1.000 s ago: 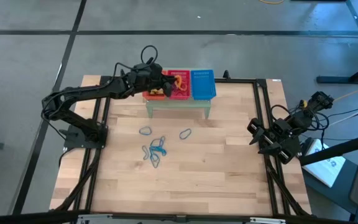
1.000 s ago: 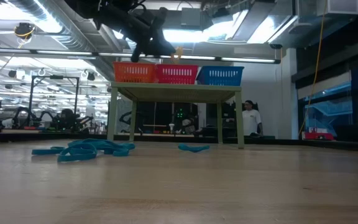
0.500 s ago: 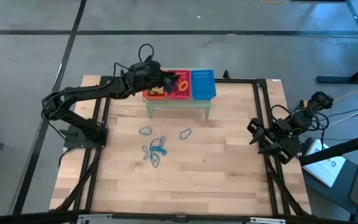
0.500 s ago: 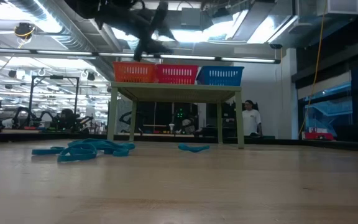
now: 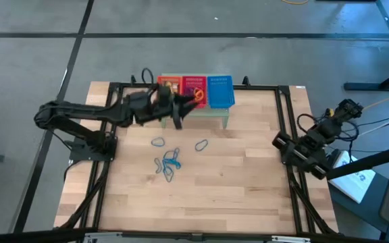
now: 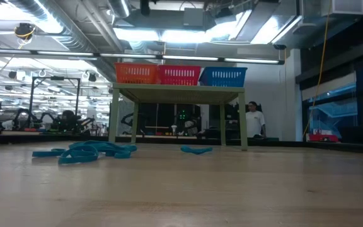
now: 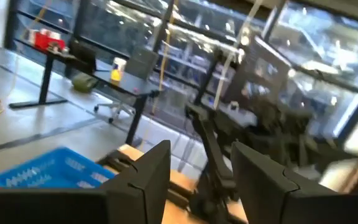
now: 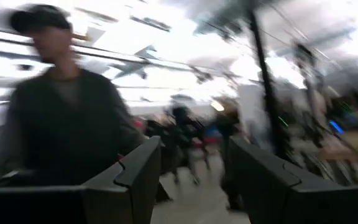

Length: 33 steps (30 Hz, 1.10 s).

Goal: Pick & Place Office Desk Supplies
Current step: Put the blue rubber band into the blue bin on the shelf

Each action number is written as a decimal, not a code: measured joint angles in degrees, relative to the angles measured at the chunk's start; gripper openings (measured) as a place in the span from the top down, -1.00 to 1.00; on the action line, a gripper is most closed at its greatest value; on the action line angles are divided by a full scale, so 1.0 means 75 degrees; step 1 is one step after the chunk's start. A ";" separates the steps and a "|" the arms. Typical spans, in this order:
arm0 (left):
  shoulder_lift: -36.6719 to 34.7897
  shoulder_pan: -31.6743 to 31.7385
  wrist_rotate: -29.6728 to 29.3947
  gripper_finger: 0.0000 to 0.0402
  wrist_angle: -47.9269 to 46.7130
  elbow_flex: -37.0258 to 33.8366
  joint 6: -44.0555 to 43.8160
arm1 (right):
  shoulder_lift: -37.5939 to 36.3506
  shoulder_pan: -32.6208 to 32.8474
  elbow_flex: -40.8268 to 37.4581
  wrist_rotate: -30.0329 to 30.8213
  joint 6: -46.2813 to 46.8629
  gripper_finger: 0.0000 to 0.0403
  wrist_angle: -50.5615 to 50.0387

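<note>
**Left gripper empty by the shelf**

Left gripper (image 7: 197, 171) – fingers spread, nothing between them – moves high above the small shelf's (image 5: 225, 116) front, fingertips over the red basket (image 5: 194, 91). Only the high view shows the orange loop (image 5: 198, 92) inside it. Blue loops (image 5: 169, 162) lie on the table (image 5: 248, 196); low view shows them flat. Right gripper (image 8: 188, 177) moves, released, at the table's right edge.

Blue loops (image 5: 168, 164) clustered flat on wooden surface (image 5: 235, 189), two more (image 5: 157, 142) (image 5: 201, 144) lying apart; orange loop (image 5: 198, 93) rests in red basket (image 5: 193, 84).
</note>
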 joint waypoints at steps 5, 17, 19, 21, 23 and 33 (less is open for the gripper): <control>-0.0173 -0.1253 -0.1026 0.21 -0.0087 0.0000 0.0382 | 0.0123 0.0002 0.0000 -0.1119 -0.0472 0.05 0.0754; 0.0005 -0.3356 -0.3345 0.21 -0.0607 0.0000 0.0253 | 0.0463 0.0000 0.0000 -0.1000 -0.0325 0.05 0.0780; 0.0085 -0.3568 -0.3577 0.21 -0.0598 0.0000 0.0080 | 0.0515 0.0000 0.0000 -0.0999 -0.0326 0.05 0.0778; 0.0201 -0.3715 -0.3767 0.21 -0.0541 0.0000 -0.0113 | 0.0554 0.0000 0.0000 -0.0905 -0.0325 0.05 0.0778; 0.0353 -0.3867 -0.3831 0.21 -0.0403 0.0000 -0.0141 | 0.0599 0.0000 0.0000 -0.0883 -0.0325 0.05 0.0781; 0.0731 -0.4332 -0.4249 0.21 0.0090 0.0000 -0.0158 | 0.0806 0.0000 0.0000 -0.0205 0.0663 0.05 0.0720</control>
